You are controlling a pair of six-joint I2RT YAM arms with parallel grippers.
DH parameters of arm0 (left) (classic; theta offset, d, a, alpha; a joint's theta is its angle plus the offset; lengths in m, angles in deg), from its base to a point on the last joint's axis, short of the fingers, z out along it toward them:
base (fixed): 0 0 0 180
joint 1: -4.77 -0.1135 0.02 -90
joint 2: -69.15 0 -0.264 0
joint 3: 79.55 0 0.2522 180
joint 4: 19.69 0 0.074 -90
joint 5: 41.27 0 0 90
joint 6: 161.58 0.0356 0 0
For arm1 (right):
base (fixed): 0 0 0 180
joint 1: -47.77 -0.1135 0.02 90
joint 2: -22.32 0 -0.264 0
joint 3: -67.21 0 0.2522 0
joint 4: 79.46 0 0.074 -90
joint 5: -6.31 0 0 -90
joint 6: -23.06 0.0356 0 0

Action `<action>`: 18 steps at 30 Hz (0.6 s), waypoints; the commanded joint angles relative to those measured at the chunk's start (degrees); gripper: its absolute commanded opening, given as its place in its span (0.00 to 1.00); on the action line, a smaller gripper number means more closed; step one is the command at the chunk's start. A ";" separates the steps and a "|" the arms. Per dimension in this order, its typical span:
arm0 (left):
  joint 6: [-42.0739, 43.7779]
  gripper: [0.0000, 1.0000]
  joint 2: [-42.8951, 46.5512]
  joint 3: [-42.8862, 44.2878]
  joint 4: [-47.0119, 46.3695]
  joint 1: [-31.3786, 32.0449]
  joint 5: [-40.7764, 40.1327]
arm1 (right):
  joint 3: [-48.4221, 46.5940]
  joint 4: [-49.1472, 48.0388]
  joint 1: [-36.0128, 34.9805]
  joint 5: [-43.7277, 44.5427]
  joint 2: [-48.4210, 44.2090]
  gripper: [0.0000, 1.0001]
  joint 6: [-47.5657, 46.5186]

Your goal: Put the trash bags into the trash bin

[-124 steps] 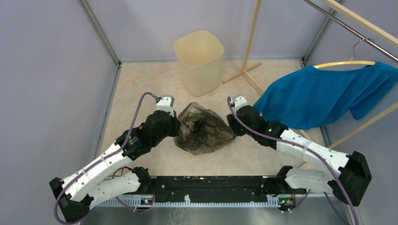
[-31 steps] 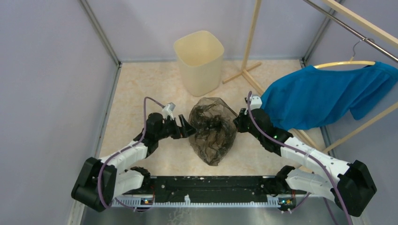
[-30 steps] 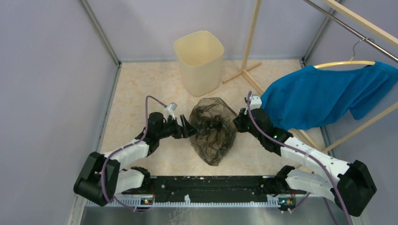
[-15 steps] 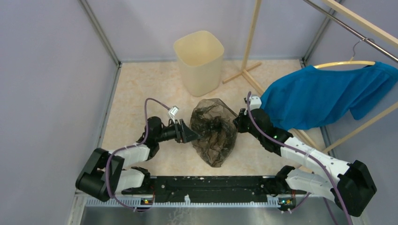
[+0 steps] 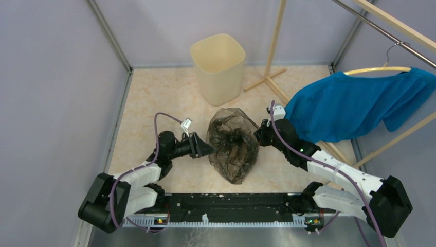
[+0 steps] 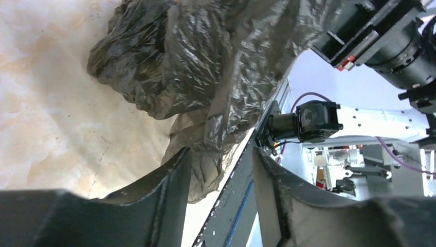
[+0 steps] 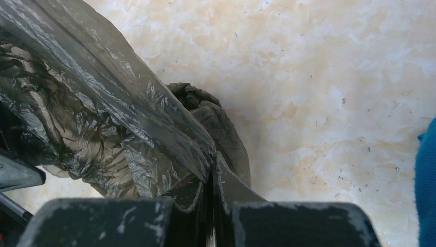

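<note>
The trash bag, dark grey-brown wrinkled film, hangs bunched just above the floor between my two grippers. My right gripper is shut on its right edge; in the right wrist view the fingers pinch a fold of the trash bag. My left gripper is at the bag's left side. In the left wrist view it stands part-way open, with a loose flap of the trash bag hanging between the fingers, against the left one. The cream trash bin stands upright at the back, apart from the bag.
A blue garment hangs on a hanger at the right, close behind my right arm. A wooden rack's post and foot stand right of the bin. Grey walls close in the floor; a black rail runs along the near edge.
My left gripper has slid right to the bag's left side and its jaws have opened around a flap. The right gripper and the bag have hardly moved.
</note>
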 commanded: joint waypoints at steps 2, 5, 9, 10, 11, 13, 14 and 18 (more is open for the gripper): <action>2.17 0.43 -0.24 3.52 5.54 0.39 -4.28 | 0.29 -1.48 0.40 -0.40 -1.50 0.00 0.39; 4.04 0.02 1.39 5.35 17.95 0.44 -11.67 | 1.92 -2.00 0.36 -0.67 -1.58 0.00 0.94; 6.29 0.00 3.24 8.76 29.47 0.35 -18.58 | 3.26 -2.94 0.32 -2.03 -0.30 0.00 1.92; 6.62 0.00 3.51 9.88 30.79 0.35 -19.58 | 3.25 -3.29 0.36 -2.35 0.21 0.00 2.31; 6.98 0.00 3.69 11.45 32.18 0.35 -20.33 | 3.01 -3.71 0.37 -2.71 0.89 0.00 2.58; 7.96 0.00 3.67 16.66 37.53 0.34 -22.78 | 0.87 -3.94 0.35 -3.54 2.70 0.00 2.54; 8.80 0.00 3.30 20.55 40.30 0.28 -24.56 | -1.62 -3.43 0.35 -3.61 3.96 0.00 2.25; 16.25 0.00 0.95 47.98 55.18 -0.11 -30.56 | -22.37 7.48 0.28 -3.77 9.73 0.00 -3.01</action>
